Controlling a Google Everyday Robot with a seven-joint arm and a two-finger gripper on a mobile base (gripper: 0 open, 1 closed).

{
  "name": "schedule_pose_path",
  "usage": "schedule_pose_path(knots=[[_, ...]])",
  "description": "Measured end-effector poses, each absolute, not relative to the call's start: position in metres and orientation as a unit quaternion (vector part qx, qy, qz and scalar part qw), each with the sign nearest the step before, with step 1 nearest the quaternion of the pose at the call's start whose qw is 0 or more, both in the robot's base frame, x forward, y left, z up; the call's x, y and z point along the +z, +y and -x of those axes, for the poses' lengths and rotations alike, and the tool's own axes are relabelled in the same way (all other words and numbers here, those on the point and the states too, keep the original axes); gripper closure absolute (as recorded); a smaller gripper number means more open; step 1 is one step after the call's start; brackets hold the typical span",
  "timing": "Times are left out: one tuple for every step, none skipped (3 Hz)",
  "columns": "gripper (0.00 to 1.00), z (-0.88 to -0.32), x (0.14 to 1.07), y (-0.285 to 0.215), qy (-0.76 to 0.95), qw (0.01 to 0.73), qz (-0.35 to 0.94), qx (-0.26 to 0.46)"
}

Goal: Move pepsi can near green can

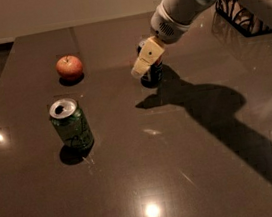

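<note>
Your robot's white arm reaches in from the far right corner of the dark brown shiny counter (202,182). Its pale gripper (146,64) is down low, right at the dark blue pepsi can with the silver top (155,74). That can stands upright near the middle of the far edge. The gripper sits in front of the can and hides most of it, so it looks like it is there to take the can by its side. You cannot tell if the jaws are squeezing the can or are loose around it.

The green soda can with the silver top (71,123) stands upright close to the left edge, well apart from the blue can. That is the spot the blue can has to get near. A round red apple (69,68) sits toward the far left corner, beyond the green can. A black wire basket (244,14) is by the far right corner, behind the arm.

The blue can seems to be standing on the counter, so the trip across has probably not begun. Cans are tall and thin and tip easily. Be sure of your hold, and put it down beside the green can without bumping it.
</note>
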State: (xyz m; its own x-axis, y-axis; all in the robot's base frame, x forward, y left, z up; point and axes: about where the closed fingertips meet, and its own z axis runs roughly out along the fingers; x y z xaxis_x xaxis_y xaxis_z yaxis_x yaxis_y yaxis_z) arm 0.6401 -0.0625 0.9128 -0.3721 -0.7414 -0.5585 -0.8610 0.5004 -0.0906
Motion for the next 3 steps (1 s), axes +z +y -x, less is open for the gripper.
schedule_pose_path(knots=[[0.16, -0.6469, 0.9099, -0.0622, 0.820, 0.277, 0.489, 0.112], [0.39, -0.6482, 0.9096, -0.0650, 0.815, 0.280, 0.494, 0.112], [0.63, -0.6434, 0.9136, -0.0649, 0.805, 0.285, 0.508, 0.115]])
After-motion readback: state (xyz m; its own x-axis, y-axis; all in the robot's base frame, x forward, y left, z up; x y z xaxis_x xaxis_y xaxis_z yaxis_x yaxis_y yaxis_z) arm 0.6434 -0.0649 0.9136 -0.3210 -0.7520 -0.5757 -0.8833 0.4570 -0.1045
